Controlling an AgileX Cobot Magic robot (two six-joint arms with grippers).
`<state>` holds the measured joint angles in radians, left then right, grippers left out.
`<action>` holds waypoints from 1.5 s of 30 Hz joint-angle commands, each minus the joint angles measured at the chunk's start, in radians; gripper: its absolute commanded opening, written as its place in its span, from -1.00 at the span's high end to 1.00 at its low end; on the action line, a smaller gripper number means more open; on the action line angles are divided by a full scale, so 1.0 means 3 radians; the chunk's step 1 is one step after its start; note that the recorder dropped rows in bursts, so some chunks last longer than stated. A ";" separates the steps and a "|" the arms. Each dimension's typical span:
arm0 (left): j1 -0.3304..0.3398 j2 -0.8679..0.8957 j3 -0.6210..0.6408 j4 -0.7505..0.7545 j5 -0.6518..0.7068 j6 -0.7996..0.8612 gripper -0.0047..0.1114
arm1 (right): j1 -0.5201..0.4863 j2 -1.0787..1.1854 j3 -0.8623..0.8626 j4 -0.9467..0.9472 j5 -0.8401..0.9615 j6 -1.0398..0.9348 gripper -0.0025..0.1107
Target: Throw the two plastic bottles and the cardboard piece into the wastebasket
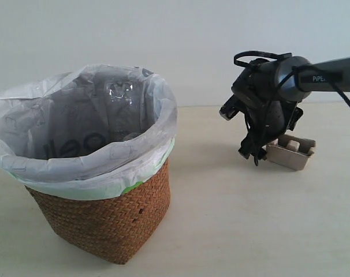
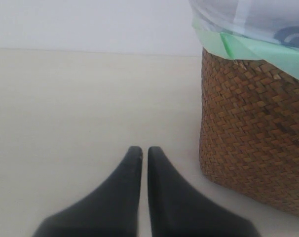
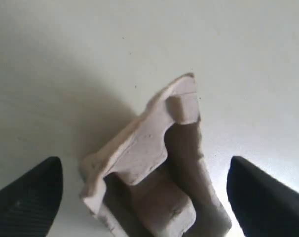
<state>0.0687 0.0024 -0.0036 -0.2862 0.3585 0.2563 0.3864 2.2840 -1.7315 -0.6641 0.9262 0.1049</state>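
- While the card (image 1: 291,153) lies on the counter (image 1: 233,231), well apart from the basket (image 1: 105,222), we take the step in hand to be picking up this piece, seemingly the last one out
- Our right fingers (image 3: 26,197) are spread wide and hold nothing; the right wrist view shows one on each side of the card (image 3: 149,168), neither touching it
- In the exterior view the right arm hangs right over the card, low to the counter
- Our left fingers (image 2: 122,197) are pressed together on nothing, near the basket (image 2: 253,138) wall but apart from it
- No bottle lies on the counter in any view; a clear shape (image 1: 120,92) shows inside the bag (image 1: 25,167) and may be a bottle, but we cannot tell whether both are in there
- The card sits hollow side up, with ragged walls and a raised bump, and lies skewed between the right fingers
- Next, we judge, the right fingers must drop a little, close across the card's walls, lift, carry it over the rim and let go
- Thin pulp may crush or slip if the pinch lands on a torn edge, so a bite across the firmer middle seems wise
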 commanded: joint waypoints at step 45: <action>0.0009 -0.0008 0.0012 0.0019 0.0002 0.0015 0.85 | -0.0029 0.0208 -0.0016 0.1261 0.0472 -0.1269 -0.47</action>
<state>0.0687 0.0024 -0.0036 -0.2862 0.3585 0.2563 0.3799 2.3143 -1.7568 -0.3717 0.9887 -0.2497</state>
